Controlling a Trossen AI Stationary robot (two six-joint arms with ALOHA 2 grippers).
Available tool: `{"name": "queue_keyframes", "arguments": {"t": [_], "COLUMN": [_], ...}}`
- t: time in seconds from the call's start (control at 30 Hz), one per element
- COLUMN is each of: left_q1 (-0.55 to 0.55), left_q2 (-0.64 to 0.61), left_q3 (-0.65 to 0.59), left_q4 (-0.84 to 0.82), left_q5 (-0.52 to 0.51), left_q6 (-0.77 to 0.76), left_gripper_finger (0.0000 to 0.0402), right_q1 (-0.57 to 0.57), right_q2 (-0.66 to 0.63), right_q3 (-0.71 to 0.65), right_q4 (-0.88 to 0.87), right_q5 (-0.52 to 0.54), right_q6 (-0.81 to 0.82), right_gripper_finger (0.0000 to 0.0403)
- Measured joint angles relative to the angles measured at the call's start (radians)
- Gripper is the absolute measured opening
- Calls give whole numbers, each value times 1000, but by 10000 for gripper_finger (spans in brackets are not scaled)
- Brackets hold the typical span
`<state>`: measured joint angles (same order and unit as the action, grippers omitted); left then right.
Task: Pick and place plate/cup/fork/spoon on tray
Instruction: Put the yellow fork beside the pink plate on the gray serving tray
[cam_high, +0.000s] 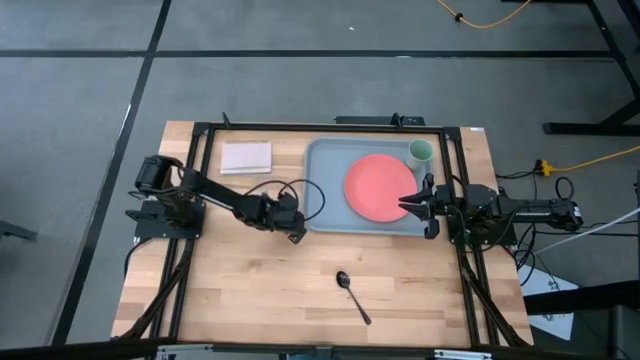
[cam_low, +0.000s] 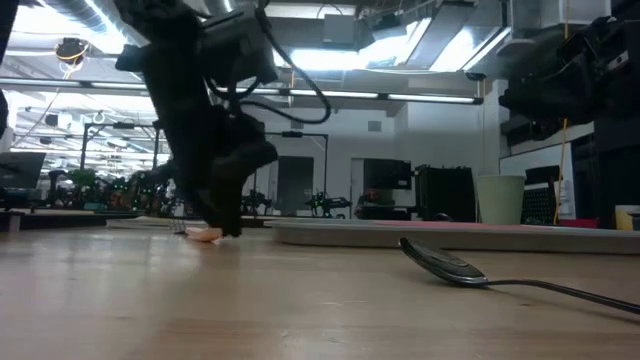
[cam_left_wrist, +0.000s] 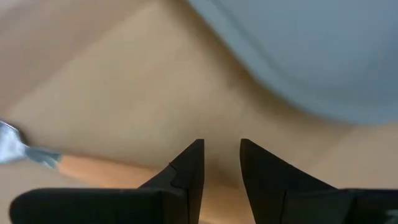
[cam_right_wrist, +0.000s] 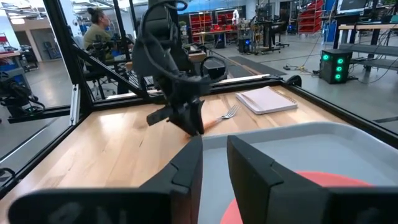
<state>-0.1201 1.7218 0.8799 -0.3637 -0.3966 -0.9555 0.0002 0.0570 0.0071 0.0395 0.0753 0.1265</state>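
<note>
The coral-red plate (cam_high: 380, 185) lies flat in the blue-grey tray (cam_high: 325, 160). The light-green cup (cam_high: 421, 152) stands upright in the tray's far right corner. The dark spoon (cam_high: 352, 295) lies on the table near the front edge. The fork (cam_left_wrist: 93, 171), with an orange handle and a silver head, lies on the table left of the tray; my left arm hides it in the high view. My left gripper (cam_left_wrist: 222, 168) points down at the fork's handle end, its fingers a little apart. My right gripper (cam_right_wrist: 214, 162) hovers over the tray's right edge beside the plate, a little open and empty. My left gripper stands with its fingertips down at the table by the free end of the fork's handle (cam_left_wrist: 134, 177), which runs in behind one finger (cam_left_wrist: 186, 174). The handle shows in the gap between the fingers. I cannot tell whether a finger touches the handle.
A pale notepad lies at the table's far left. Black frame bars (cam_high: 200, 180) run along the table's left, right and far sides. Bare wood lies in front of the tray around the spoon. A person (cam_right_wrist: 99, 31) sits beyond the table.
</note>
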Motion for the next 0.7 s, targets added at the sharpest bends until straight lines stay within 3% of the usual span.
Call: {"name": "queue_keyframes", "arguments": {"t": [0.47, 0.7], "left_q1": [-62, -114], "left_q2": [-58, -107], "left_q3": [1, 0], "left_q4": [-220, -312], "left_q5": [198, 165], "left_q6": [-153, -248], "left_gripper_finger": [96, 96], "right_q1": [0, 0], "right_q2": [0, 1], "right_q3": [0, 0], "right_q4": [-3, -9], "right_q5": [-28, -52], "right_q6": [0, -1], "right_gripper_finger": [79, 79]}}
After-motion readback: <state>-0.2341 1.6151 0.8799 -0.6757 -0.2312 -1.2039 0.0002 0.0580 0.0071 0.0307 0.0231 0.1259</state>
